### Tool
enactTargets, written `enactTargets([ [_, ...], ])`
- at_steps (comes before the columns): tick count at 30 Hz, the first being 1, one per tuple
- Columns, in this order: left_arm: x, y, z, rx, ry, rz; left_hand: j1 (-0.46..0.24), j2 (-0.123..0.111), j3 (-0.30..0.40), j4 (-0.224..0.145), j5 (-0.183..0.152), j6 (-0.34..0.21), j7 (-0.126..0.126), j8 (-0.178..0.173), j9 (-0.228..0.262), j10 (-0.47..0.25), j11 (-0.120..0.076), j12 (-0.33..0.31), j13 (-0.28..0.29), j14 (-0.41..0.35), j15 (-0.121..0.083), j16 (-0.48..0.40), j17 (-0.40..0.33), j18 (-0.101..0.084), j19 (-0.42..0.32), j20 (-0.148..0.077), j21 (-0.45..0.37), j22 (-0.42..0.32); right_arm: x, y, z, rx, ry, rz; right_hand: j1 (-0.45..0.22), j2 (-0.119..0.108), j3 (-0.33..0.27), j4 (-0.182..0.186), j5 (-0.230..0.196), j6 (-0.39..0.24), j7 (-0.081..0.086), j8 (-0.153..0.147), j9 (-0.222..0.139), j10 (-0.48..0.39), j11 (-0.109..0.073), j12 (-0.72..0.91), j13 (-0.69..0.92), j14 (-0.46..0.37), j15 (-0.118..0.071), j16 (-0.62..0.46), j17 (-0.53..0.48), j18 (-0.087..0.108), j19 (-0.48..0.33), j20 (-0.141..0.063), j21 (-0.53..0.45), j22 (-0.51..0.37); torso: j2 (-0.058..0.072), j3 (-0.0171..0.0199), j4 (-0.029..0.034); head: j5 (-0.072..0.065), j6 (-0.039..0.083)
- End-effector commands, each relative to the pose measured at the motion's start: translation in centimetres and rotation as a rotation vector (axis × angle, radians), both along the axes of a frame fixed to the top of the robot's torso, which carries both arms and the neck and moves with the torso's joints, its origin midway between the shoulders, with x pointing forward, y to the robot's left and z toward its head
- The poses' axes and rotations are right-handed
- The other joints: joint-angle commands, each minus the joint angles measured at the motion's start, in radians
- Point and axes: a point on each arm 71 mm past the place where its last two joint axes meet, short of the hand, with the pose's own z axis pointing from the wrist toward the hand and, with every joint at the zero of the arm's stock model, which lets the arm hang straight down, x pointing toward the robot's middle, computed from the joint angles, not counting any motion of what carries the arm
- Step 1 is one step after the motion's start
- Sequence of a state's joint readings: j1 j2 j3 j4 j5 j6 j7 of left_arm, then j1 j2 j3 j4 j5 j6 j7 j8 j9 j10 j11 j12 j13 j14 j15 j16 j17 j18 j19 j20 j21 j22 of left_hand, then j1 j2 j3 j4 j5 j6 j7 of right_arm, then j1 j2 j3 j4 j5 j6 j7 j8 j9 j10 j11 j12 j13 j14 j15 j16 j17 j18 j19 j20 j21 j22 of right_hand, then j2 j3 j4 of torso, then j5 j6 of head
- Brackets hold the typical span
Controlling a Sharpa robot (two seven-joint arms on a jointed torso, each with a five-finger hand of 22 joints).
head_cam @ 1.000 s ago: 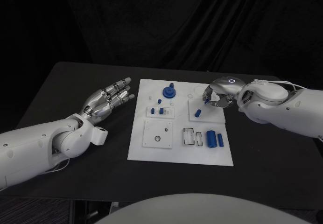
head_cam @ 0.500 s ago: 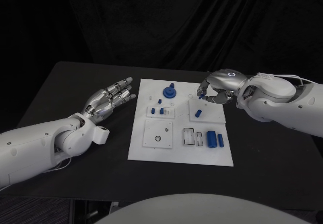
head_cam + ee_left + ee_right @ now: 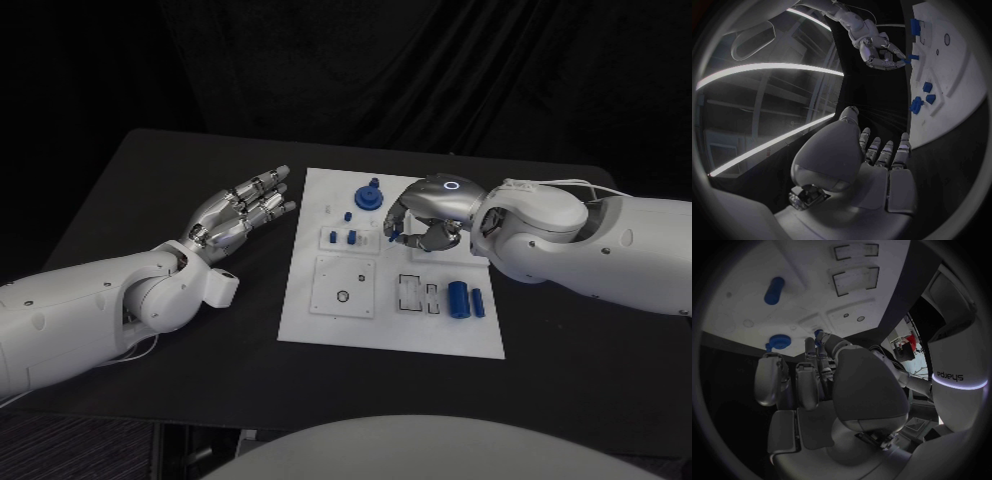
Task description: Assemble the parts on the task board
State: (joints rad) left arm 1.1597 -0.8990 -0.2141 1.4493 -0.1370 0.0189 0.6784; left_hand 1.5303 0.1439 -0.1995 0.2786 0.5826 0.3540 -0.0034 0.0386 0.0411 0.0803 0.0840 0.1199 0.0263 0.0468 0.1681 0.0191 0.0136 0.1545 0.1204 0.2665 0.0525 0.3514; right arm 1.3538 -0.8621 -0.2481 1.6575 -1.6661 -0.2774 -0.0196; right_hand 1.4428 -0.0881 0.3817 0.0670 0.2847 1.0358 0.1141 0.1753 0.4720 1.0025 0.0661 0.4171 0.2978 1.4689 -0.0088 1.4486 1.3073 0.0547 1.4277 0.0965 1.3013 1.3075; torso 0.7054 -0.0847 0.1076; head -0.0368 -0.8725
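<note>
A white board [image 3: 335, 325] lies in the middle of a black table [image 3: 144, 190], with small blue pieces set across it. The robot's right hand [image 3: 421, 226] hangs over the board's middle, fingers curled in, pinching a small blue peg [image 3: 395, 238] at its fingertips. The left hand [image 3: 238, 213] rests in the air just off the board's left edge, turned on its side, fingers straight and close together, holding nothing.

The grip looks slight, so the peg could slip or tip if the hand turns quickly, and it might then drop onto the board and roll. The curled fingers also hide the spot below, so the peg may miss its hole.

Close by stand a blue round knob [image 3: 369, 196] at the far edge, two short blue pegs [image 3: 342, 238] beside the hand, and blue cylinders [image 3: 462, 298] nearer the robot; the pegs crowd the approach.
</note>
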Motion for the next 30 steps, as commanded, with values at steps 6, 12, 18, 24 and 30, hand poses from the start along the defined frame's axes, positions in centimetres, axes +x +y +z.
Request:
enactTargets([
  [6, -0.1, -0.3, 0.6, -0.072, -0.074, -0.01, 0.008, 0.007, 0.004, -0.002, 0.005, -0.005, 0.004, 0.003, 0.0, -0.001, 0.007, 0.002, 0.001, 0.0, 0.006, 0.003, 0.0, 0.019, -0.003, 0.007, 0.006, -0.003, -0.4, 2.3, -2.1, -0.073, 0.04, 0.055, -0.001, 0.0, 0.004, -0.01, -0.002, -0.003, 0.011, -0.001, 0.003, 0.007, 0.002, -0.011, -0.005, 0.027, 0.006, 0.004, 0.081, 0.006, 0.0, 0.005, -0.001, 0.183, -0.001, 0.0015, -0.0002, 0.006, 0.0],
  [12, -0.1, -0.5, 0.6, -0.074, -0.073, -0.015, 0.009, 0.009, 0.005, -0.002, 0.005, -0.007, 0.004, 0.003, 0.0, -0.002, 0.007, 0.001, 0.001, -0.001, 0.006, 0.003, 0.0, 0.019, -0.005, 0.007, 0.005, -0.006, -0.7, 3.6, -2.7, -0.095, 0.023, 0.089, -0.002, 0.0, 0.003, -0.01, -0.002, -0.004, 0.012, -0.003, 0.003, 0.007, 0.003, -0.012, -0.006, 0.027, 0.007, 0.004, 0.079, 0.006, 0.0, 0.006, -0.001, 0.183, 0.001, 0.0024, -0.0004, 0.006, 0.0],
  [18, 0.0, -0.6, 0.6, -0.075, -0.071, -0.019, 0.01, 0.011, 0.006, -0.001, 0.005, -0.008, 0.004, 0.002, 0.0, -0.003, 0.007, 0.001, 0.001, -0.002, 0.005, 0.003, 0.0, 0.019, -0.006, 0.007, 0.004, -0.009, -0.9, 4.5, -3.0, -0.099, 0.018, 0.108, -0.004, -0.002, 0.003, -0.011, -0.002, -0.007, 0.013, -0.005, 0.003, 0.008, 0.004, -0.014, -0.008, 0.028, 0.007, 0.005, 0.081, 0.006, 0.001, 0.007, 0.0, 0.183, 0.002, 0.0025, -0.0015, 0.01, 0.0],
  [24, 0.0, -0.7, 0.6, -0.075, -0.07, -0.021, 0.01, 0.012, 0.007, -0.001, 0.005, -0.009, 0.003, 0.002, 0.0, -0.003, 0.007, 0.001, 0.0, -0.002, 0.005, 0.003, 0.0, 0.019, -0.006, 0.007, 0.004, -0.009, -1.1, 4.8, -3.2, -0.095, 0.019, 0.114, -0.003, -0.003, 0.003, -0.013, -0.002, -0.01, 0.013, -0.007, 0.003, 0.009, 0.004, -0.016, -0.009, 0.024, 0.008, 0.0, 0.073, 0.008, -0.005, 0.008, -0.01, 0.181, 0.003, 0.0029, -0.0013, 0.015, 0.0],
  [30, 0.0, -0.7, 0.5, -0.074, -0.068, -0.022, 0.011, 0.014, 0.008, -0.001, 0.005, -0.01, 0.003, 0.002, 0.0, -0.004, 0.007, 0.001, 0.0, -0.002, 0.005, 0.003, 0.0, 0.019, -0.005, 0.007, 0.004, -0.008, -1.2, 5.0, -3.5, -0.091, 0.021, 0.117, -0.003, -0.004, 0.003, -0.013, -0.002, -0.01, 0.013, -0.008, 0.003, 0.009, 0.004, -0.017, -0.009, 0.023, 0.008, -0.002, 0.071, 0.009, -0.007, 0.008, -0.014, 0.179, 0.002, 0.0016, -0.0002, 0.014, 0.0],
])
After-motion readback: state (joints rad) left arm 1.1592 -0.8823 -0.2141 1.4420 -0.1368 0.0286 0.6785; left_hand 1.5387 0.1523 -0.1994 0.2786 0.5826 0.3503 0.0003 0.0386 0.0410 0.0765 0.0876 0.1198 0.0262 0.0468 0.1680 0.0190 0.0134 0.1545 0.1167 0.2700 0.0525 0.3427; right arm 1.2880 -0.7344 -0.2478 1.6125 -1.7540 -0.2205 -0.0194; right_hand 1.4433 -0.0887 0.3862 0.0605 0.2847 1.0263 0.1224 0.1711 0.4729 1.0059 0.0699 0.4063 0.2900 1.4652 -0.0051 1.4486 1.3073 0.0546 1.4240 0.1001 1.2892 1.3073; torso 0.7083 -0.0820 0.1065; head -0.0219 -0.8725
